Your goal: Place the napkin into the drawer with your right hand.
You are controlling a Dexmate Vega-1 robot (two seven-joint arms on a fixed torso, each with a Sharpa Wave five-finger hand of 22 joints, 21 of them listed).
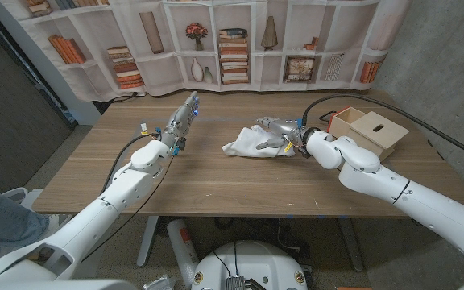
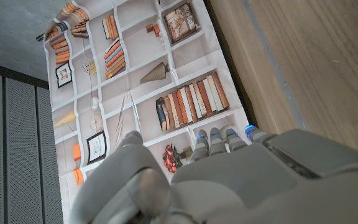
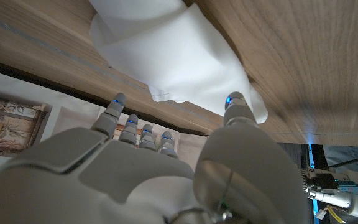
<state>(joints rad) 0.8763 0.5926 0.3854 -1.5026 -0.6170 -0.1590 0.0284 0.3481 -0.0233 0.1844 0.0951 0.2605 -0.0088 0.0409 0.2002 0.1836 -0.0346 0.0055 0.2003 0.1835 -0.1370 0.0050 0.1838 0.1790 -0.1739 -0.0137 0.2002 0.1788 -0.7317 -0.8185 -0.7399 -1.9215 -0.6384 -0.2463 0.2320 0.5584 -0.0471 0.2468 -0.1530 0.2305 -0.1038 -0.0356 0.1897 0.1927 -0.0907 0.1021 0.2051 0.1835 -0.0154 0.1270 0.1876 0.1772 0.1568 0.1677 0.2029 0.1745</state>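
Wooden drawer [image 1: 370, 131], contents apparently hidden.

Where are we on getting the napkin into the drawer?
Early. Nothing delivered: the napkin lies crumpled on the table. In hand: the right hand is at its edge, fingers spread, grasp unconfirmed. Left: grip, carry to the wooden drawer box, release. The left hand holds nothing.
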